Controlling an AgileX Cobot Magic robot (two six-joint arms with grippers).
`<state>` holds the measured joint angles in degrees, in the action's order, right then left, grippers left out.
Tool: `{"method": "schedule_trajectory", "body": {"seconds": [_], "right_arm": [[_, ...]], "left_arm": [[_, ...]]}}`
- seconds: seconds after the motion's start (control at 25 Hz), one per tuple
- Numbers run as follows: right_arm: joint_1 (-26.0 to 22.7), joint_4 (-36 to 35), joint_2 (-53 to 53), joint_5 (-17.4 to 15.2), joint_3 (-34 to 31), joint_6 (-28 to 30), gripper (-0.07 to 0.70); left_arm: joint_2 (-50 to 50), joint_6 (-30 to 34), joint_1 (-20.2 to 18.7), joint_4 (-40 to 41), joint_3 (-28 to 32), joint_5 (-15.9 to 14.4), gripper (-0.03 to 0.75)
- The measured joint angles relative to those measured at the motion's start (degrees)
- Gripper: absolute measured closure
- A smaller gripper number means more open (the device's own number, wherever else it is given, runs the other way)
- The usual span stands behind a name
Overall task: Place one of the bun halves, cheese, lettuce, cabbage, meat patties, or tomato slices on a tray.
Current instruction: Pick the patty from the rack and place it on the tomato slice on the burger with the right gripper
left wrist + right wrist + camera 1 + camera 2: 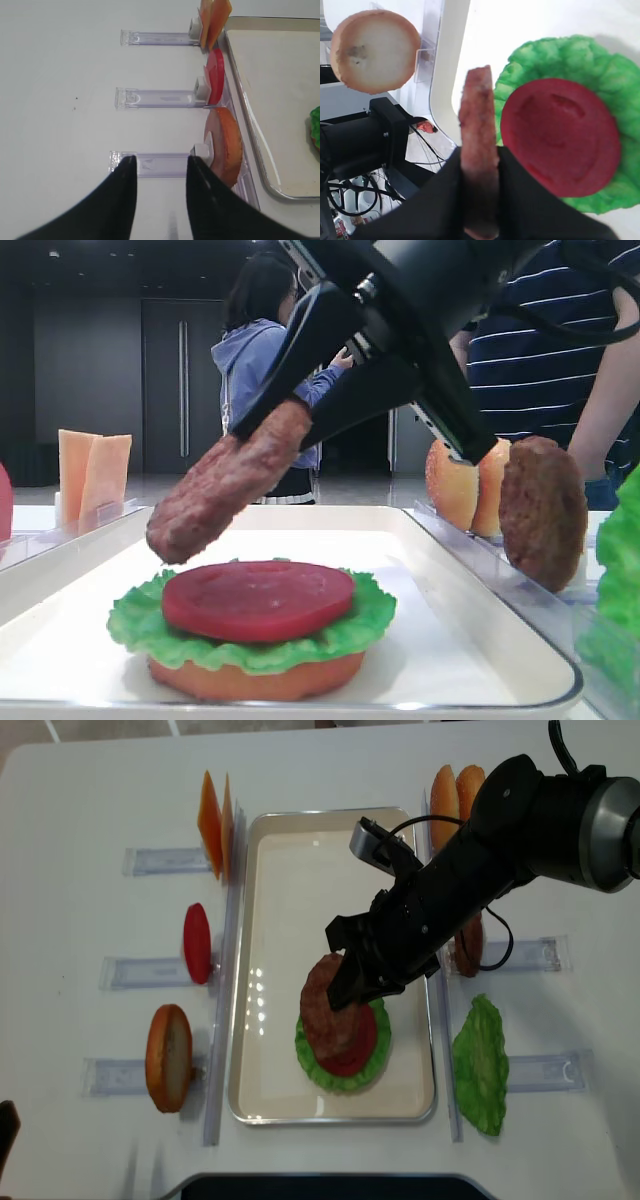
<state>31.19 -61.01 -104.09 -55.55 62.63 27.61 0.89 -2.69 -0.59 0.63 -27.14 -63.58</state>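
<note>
My right gripper [347, 988] is shut on a rough brown meat patty [322, 1003], which it holds tilted on edge above the white tray [290, 870]. Below the patty sits a stack: a bun half [250, 678], frilly lettuce [345, 630] and a red tomato slice [258, 598]. In the right wrist view the patty [478, 125] stands pinched between the black fingers [520, 200], left of the tomato slice [560, 142]. My left gripper [160, 160] is open and holds nothing, over a clear rack [150, 165] beside a bun half [226, 145].
Left of the tray, racks hold cheese [215, 820], a tomato slice [197, 942] and a bun half [168, 1057]. On the right stand two buns [455, 790], a second patty [468, 948] and a lettuce leaf [482, 1060]. People stand behind the table.
</note>
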Motion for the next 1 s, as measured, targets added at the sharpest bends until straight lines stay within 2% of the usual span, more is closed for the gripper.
{"method": "schedule_trajectory", "body": {"seconds": [0.16,1.0], "right_arm": [[0.0,0.0,0.0,-1.0,0.0,0.0,0.486],[-0.8,-0.1,-2.4,-1.9,0.0,1.2,0.486]], "left_arm": [[0.0,0.0,0.0,0.0,0.0,0.0,0.45],[0.0,0.0,0.0,0.0,0.0,0.0,0.45]]}}
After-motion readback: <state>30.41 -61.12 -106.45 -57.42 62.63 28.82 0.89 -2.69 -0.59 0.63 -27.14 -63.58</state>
